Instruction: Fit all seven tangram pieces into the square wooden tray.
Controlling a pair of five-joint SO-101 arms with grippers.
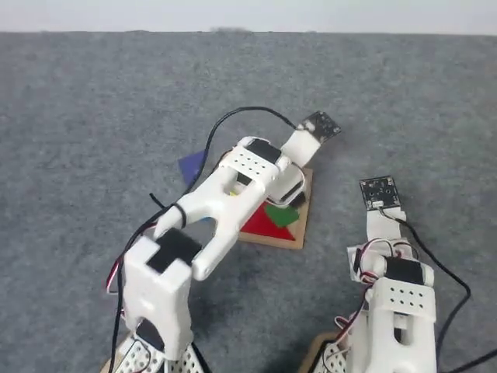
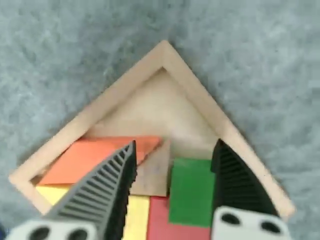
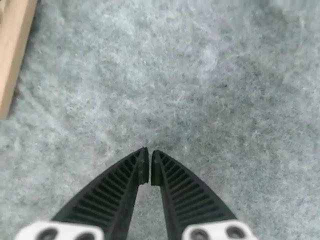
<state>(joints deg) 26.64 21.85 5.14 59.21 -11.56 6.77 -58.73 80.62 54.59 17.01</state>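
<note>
Seen at the centre of the high view: square light-wood tray (image 1: 283, 242) under the left gripper (image 2: 175, 146), jaws apart and empty. Inside, flat orange (image 2: 85, 157), green (image 2: 190, 192), yellow (image 2: 139, 220) and red (image 2: 160, 225) tangram pieces; just off its upper left, a blue piece (image 1: 192, 165). Lower right, right gripper (image 3: 150, 155), jaws together over grey carpet (image 1: 93, 116).

wooden tray (image 2: 200, 95) 1 | tangram pieces (image 1: 260, 223) 6: orange (image 2: 85, 155), yellow (image 2: 137, 217), red (image 2: 159, 221), green (image 2: 190, 190), dark blue (image 1: 192, 165), light blue | arms (image 1: 225, 202) 2
</note>
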